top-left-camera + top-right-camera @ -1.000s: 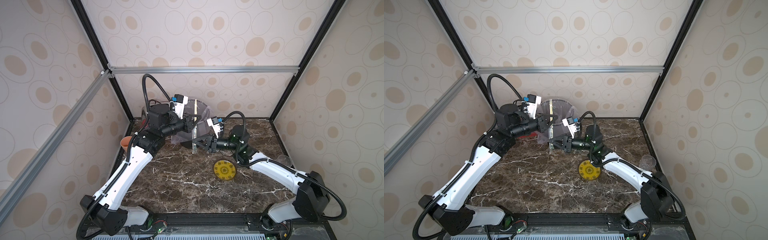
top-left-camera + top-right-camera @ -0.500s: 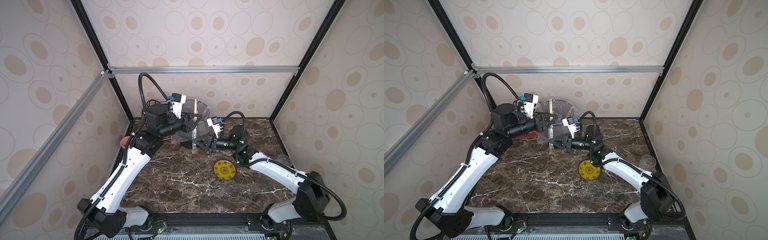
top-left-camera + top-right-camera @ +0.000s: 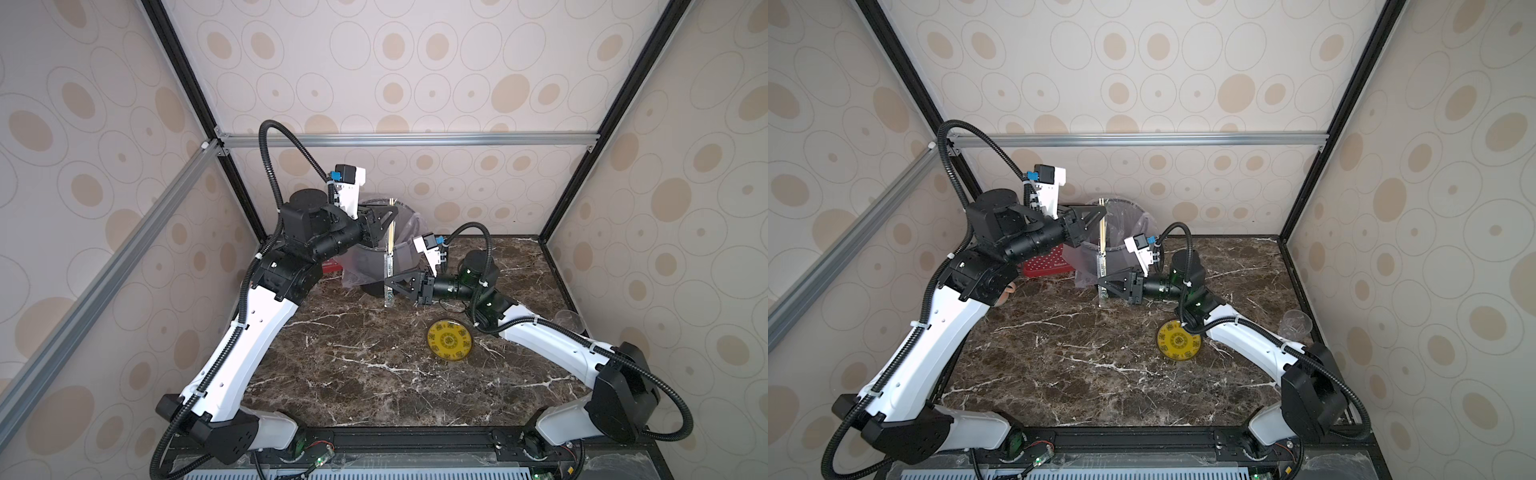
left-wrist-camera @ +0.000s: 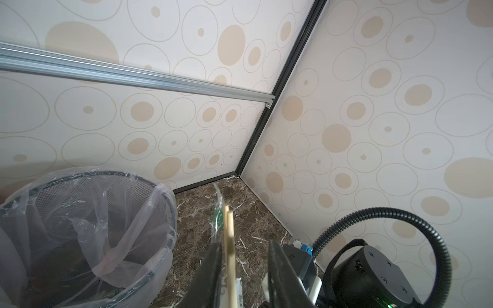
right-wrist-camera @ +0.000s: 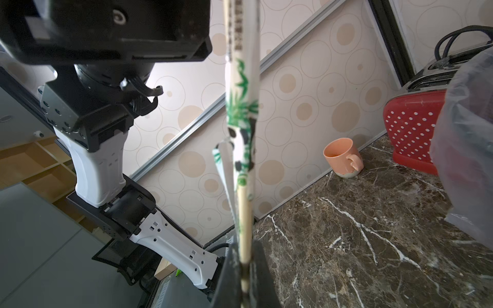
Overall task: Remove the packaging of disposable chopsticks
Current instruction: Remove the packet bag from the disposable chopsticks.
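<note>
Left gripper (image 3: pixel 390 218) sits higher on the disposable chopsticks (image 3: pixel 392 232) than a second ago, now near their top end. Right gripper (image 3: pixel 388 286) and sticks unmoved. Sticks upright above the bench (image 3: pixel 353 374) near its far edge, in front of the lined mesh bin (image 4: pixel 160 190). Packaging (image 3: pixel 388 266) covers only their lower part; right jaws clamped on it. Only the left wrist view shows left jaws apart, sticks beside one finger (image 4: pixel 210 272), clear of the other. Only the right wrist view resolves the sleeve's green bamboo print; orange mug (image 5: pixel 342 157) whole there, mostly behind the left arm from above. Yellow plate (image 3: pixel 449 340) only in top views.
</note>
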